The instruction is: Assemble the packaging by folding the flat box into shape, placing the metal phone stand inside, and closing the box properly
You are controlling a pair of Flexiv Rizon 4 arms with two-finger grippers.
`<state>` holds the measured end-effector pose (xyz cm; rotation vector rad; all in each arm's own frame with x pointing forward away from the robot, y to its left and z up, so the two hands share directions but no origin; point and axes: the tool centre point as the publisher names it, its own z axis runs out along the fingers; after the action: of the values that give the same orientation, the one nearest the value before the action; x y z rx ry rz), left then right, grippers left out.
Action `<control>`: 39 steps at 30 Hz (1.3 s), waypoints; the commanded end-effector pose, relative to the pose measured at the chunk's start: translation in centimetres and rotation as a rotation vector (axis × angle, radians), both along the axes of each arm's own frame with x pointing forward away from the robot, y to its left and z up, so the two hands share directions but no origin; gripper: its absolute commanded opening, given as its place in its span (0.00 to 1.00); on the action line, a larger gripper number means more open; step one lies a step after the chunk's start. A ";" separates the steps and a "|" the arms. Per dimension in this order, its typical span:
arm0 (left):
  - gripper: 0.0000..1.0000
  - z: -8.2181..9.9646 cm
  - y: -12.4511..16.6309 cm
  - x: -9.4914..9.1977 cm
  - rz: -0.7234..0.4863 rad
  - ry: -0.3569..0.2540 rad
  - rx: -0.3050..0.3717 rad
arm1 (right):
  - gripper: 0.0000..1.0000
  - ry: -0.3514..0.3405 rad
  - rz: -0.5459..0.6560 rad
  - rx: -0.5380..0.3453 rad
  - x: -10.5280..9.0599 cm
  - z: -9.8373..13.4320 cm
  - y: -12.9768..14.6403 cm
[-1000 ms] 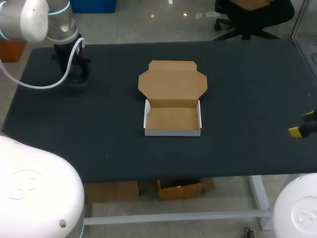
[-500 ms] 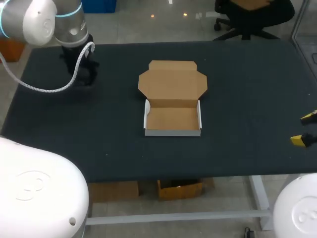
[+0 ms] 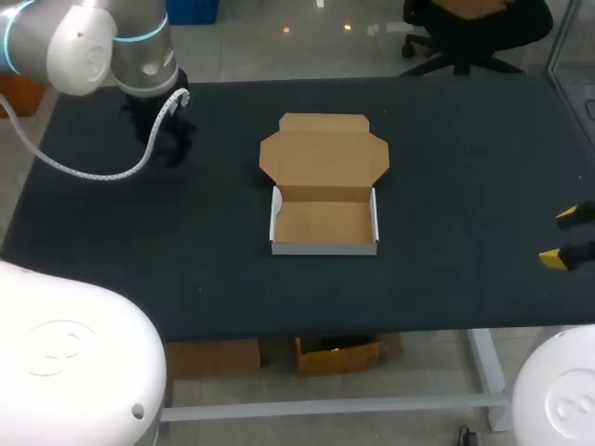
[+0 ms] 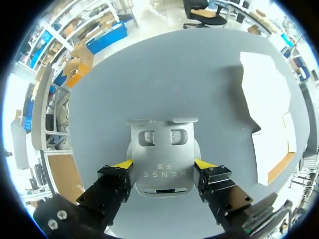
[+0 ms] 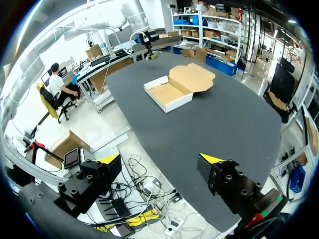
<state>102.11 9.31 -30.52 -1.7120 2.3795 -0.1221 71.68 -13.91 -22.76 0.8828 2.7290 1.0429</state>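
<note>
**Stand clamped in left claw; box open at mid-table**

Left claw [image 4: 163, 164]: both yellow-tipped fingers [image 4: 122, 164] press on the phone stand [image 4: 160, 149] from its two sides, so you can log it as clamped. The stand is a grey metal plate with two cut-outs near its far end and a bent lip beyond them. It juts out ahead of the fingers. You cannot tell from the wrist view whether its underside touches the table [image 4: 199, 74].

In the head view the left arm [image 3: 93, 46] comes in at the far left corner, and the left claw [image 3: 172, 139] points down over the table there. The stand is too dark for you to pick out from that camera.

Box [image 3: 325, 223]: it sits to the right of the left claw, well apart from it, at the middle of the table. Its walls stand upright, white outside and brown inside, and the brown floor is in plain view. The lid [image 3: 323, 153] stands up off the table, tilted back, on the side of the box away from you.

Right claw [image 3: 565, 237]: the fingers stand wide apart, near the table's right edge. From its own wrist camera you see the box [image 5: 169, 92] ahead of this claw, well apart, with a long stretch of dark table between them.
</note>
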 end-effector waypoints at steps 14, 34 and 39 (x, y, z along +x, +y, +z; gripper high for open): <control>0.00 0.9 -3.8 -2.2 -0.100 -0.014 0.003 | 1.00 -0.002 0.000 0.002 -0.1 0.1 -0.1; 0.00 1.6 -11.1 -5.3 -0.204 -0.005 -0.067 | 1.00 -0.002 0.000 0.002 -0.1 0.1 -0.1; 0.00 1.3 -13.4 -6.3 -0.255 0.011 -0.080 | 1.00 -0.002 0.000 0.002 -0.1 0.1 -0.1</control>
<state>95.95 -3.14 -29.10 -1.4481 2.6187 -0.2649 71.66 -13.90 -22.77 0.8838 2.7290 1.0407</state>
